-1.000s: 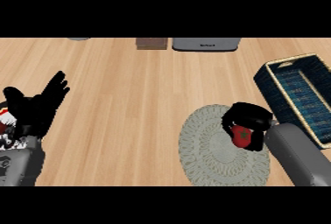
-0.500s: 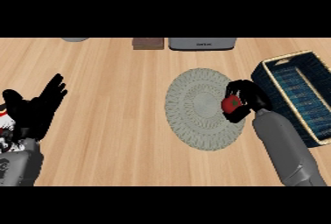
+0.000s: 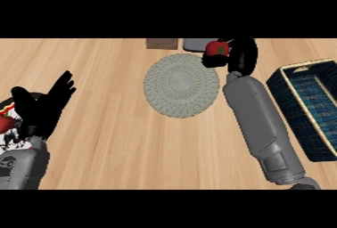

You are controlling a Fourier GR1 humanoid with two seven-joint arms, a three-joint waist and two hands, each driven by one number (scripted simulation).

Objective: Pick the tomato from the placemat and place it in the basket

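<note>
1. Red against black, the tomato [image 3: 216,48] is sitting in the curled fingers of the right hand [image 3: 236,55], which is wrapping round it near the top of the view at about one o'clock.
2. That hand is carrying the fruit clear of the round grey-green placemat [image 3: 182,85], which is lying just to its seven o'clock; the tomato is no longer resting on the weave.
3. Judging from this, the pick is done and the carry step is under way.
4. Over at three o'clock, the blue basket [image 3: 289,74] with its pale rim is waiting, well apart from the tomato, with the grey forearm lying between the placemat and the basket.
5. For the next move, the hand is needing to swing the tomato toward four o'clock, bring it over the basket's rim and inside the walls, then uncurl its fingers.
6. Whether the tomato is hanging above the small dark boxes [image 3: 162,43] at the counter's far edge or touching them is hard to tell from this steep angle.
7. At nine o'clock, the left hand [image 3: 46,107] is resting open, fingers up.
</note>
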